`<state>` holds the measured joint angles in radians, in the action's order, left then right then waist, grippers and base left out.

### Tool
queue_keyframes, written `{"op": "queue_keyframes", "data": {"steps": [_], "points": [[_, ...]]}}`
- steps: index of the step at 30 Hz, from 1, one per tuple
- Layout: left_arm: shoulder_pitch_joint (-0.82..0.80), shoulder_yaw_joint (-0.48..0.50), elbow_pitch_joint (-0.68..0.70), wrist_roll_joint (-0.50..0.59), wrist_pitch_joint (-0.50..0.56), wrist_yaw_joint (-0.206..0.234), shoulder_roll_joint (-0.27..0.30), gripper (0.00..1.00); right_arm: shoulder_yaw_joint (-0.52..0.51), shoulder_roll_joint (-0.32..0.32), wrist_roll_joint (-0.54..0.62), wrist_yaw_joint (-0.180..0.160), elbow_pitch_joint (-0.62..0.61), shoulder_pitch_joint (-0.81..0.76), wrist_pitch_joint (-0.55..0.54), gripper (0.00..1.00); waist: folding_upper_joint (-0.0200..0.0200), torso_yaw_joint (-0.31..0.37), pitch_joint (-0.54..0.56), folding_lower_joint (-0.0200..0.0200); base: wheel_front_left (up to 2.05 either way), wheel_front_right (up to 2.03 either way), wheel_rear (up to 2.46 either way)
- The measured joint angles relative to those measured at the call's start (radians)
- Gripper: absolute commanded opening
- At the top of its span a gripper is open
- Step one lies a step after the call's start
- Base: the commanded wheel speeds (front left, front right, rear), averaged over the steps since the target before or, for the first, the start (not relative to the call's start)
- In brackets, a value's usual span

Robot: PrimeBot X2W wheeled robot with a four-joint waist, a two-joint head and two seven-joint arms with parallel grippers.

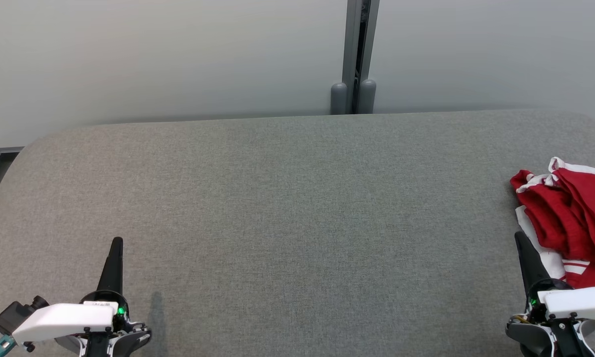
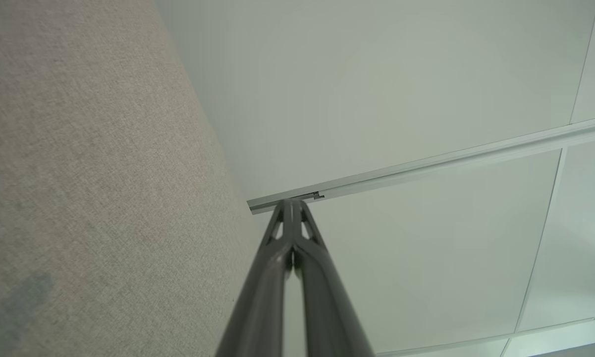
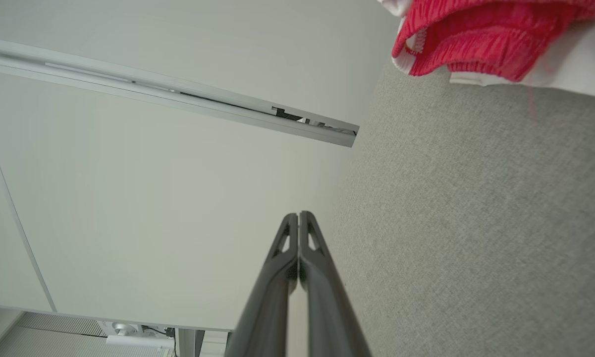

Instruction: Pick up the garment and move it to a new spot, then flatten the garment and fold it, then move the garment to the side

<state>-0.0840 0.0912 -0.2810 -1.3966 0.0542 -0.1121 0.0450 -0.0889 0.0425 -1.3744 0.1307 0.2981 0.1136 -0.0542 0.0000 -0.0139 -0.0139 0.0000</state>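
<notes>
the head view looks forward and down across the table (image 1: 287, 208) toward the wall (image 1: 178, 54). each wrist view sits low, close to the table, rolled sideways, facing that wall. head and right wrist views share the garment (image 1: 569, 218).

One table (image 1: 297, 208), grey cloth top. One garment (image 1: 569, 218), red and white, bunched at the table's right edge. Two grippers: left gripper (image 1: 117, 243) over the table's near left, right gripper (image 1: 519, 238) over its near right, just beside the garment. Two dark fingers (image 2: 270, 277) on each, four in all. Two wall panels (image 1: 153, 59) behind the table. One post (image 1: 359, 49) between them. Two grey rounded caps (image 1: 339, 98) at the table's far edge.
</notes>
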Motion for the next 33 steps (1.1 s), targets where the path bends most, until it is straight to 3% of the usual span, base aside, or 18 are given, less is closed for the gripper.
{"op": "queue_keyframes", "data": {"steps": [33], "points": [[-0.019,0.021,0.036,-0.216,0.06,-0.017,0.002,0.0,-0.026,0.003,-0.237,0.0,-0.053,-0.001,-0.06,0.0,0.0,0.014,0.011,0.0,0.0,0.0,0.0]]}}
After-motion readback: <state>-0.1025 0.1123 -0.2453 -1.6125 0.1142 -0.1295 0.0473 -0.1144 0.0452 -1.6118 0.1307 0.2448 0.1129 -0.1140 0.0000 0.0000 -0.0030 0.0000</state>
